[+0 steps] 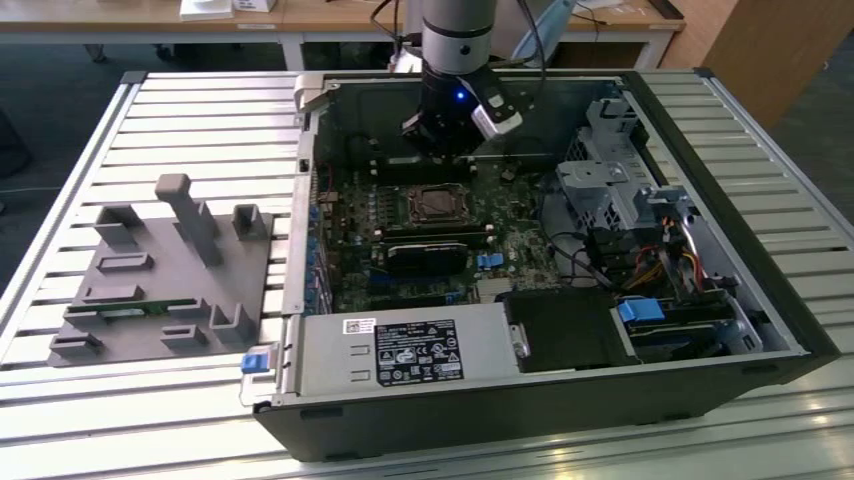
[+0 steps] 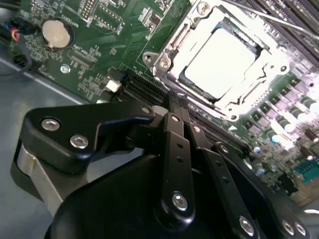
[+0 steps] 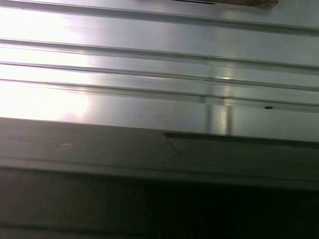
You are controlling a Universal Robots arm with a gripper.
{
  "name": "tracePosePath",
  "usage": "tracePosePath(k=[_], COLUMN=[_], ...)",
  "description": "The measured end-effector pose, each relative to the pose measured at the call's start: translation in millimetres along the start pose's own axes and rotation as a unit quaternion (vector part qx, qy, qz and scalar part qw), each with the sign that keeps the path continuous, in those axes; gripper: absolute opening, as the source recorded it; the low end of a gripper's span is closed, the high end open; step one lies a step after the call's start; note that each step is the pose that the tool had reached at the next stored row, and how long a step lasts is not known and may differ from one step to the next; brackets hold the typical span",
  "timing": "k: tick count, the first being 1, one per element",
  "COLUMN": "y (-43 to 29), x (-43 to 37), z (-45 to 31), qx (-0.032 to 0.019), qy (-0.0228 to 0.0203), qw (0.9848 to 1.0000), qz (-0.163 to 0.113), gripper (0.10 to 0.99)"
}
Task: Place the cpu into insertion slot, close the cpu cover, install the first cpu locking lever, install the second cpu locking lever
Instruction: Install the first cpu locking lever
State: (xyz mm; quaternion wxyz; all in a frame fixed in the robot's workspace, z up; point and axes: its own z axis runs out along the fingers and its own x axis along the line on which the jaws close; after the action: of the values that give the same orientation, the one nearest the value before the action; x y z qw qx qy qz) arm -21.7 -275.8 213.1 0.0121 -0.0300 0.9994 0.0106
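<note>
Black linkage of our claw [image 2: 174,107] fills the foreground of the second wrist view, its two fingers drawn together to a narrow tip with nothing visible between them; we hold nothing and touch nothing. Just beyond that tip lies the insertion slot [image 2: 224,59], and the cpu [image 2: 222,59] already sits in it, its bright metal top showing through the window of the cpu cover [image 2: 249,97], which lies flat around it. So we judge the first two steps done and the locking levers in hand: a thin lever rod [image 2: 269,20] runs along the far edge of the slot, seemingly not yet latched. In the exterior view, the claw [image 1: 447,150] hangs inside the computer case [image 1: 747,300], just behind the slot [image 1: 437,205], above the motherboard [image 1: 360,215].
</note>
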Motion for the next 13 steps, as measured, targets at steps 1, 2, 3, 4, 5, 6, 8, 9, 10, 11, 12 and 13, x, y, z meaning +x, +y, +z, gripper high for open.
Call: tracePosePath(k=[1, 2, 3, 4, 5, 6, 8, 9, 10, 11, 12, 13], y=[-0.1, -0.7, -1.5, -2.2, -2.5, -2.8, -3.5, -3.9, -4.2, -4.5, -4.7, -5.0], x=[0.0, 0.0, 0.1, 0.1, 0.1, 0.1, 0.2, 0.2, 0.2, 0.2, 0.3, 0.3], z=[0.0, -0.1, -0.1, -0.1, -0.1, -0.1, -0.1, -0.1, -0.1, -0.1, -0.1, -0.1], qx=[-0.0002, -0.0001, 0.0000, -0.0001, -0.0001, -0.0001, -0.0001, -0.0001, -0.0001, -0.0001, -0.0001, -0.0001], qy=[-0.0001, 0.0000, 0.0000, 0.0000, 0.0000, 0.0000, 0.0000, 0.0000, 0.0000, -0.0001, -0.0001, 0.0000], qw=[1.0000, 1.0000, 1.0000, 1.0000, 1.0000, 1.0000, 1.0000, 1.0000, 1.0000, 1.0000, 1.0000, 1.0000], qz=[0.000, 0.000, 0.000, 0.000, 0.000, 0.000, 0.000, 0.000, 0.000, 0.000, 0.000, 0.000], gripper=[0.106, 0.106, 0.106, 0.106, 0.106, 0.106, 0.106, 0.106, 0.106, 0.106, 0.106, 0.106])
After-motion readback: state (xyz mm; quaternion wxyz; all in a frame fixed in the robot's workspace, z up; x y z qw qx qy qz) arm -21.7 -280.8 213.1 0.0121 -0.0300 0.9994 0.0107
